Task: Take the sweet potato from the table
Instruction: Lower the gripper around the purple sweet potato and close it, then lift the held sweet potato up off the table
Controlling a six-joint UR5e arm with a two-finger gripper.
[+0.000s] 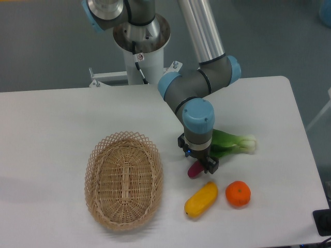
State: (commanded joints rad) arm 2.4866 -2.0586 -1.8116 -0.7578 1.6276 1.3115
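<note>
The fixed camera looks down on a smooth white counter [62, 119] with rounded corners. At its left of centre sits an oval wicker basket [124, 180], woven in an open lattice at the rim and tighter across its base. To the right, the grey-and-blue arm folds down from its pedestal, its wrist pointing straight down at the counter. The black hand [199, 164] sits low over the sweet potato [195, 170], a small glossy magenta tuber whose lower end shows beneath it; the fingers are still wide open, only around it and not clamped on it. Just below lies a smooth yellow oblong vegetable [201, 199], near but apart. Behind the hand, a green leafy bok choy [234, 143] with a pale stem end lies on its side. A round orange [238, 194] rests beside the yellow vegetable.
</note>
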